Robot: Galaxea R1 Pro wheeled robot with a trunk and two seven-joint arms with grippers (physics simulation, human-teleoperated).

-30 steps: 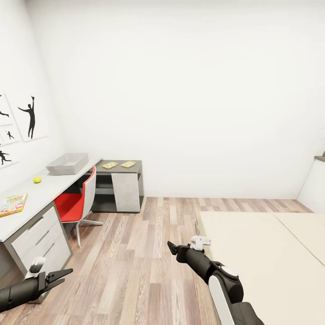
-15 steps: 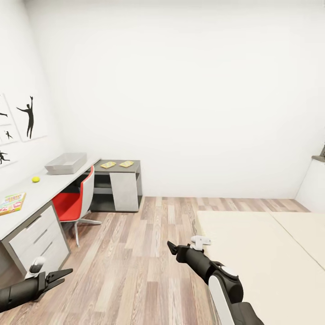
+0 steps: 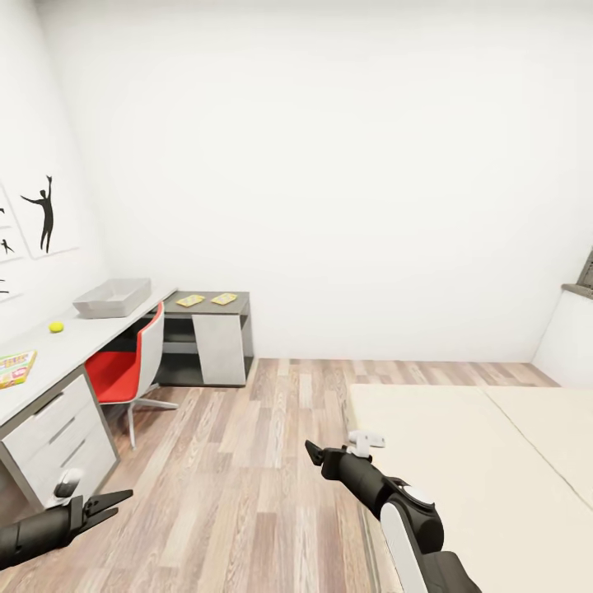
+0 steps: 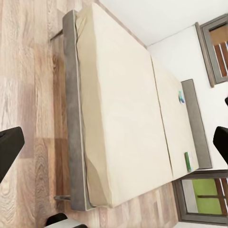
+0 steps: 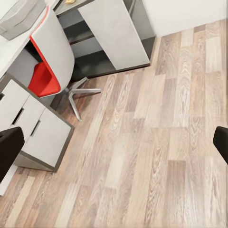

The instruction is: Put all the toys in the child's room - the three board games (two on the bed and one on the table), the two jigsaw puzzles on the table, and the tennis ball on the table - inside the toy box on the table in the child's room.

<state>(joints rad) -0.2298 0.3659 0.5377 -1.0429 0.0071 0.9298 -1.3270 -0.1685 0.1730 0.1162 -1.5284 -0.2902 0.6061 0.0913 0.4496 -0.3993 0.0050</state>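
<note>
The toy box (image 3: pixel 113 297) sits at the far end of the table (image 3: pixel 49 350), with the tennis ball (image 3: pixel 56 327) nearer and a colourful game box (image 3: pixel 15 367) nearer still — two small game boxes (image 4: pixel 182 97) lie by the headboard on the bed (image 4: pixel 118 109). Both grippers — left (image 3: pixel 105 505) and right (image 3: pixel 314 454) — hang empty over the wooden floor (image 3: pixel 239 478), jaws spread wide.

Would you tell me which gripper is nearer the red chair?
Left. The left gripper hangs well short of the red chair; the right gripper is farther across the floor, beside the bed.

Open wood floor (image 3: pixel 247 461) lies between red chair (image 3: pixel 123 371) and bed (image 3: pixel 461 461).
</note>
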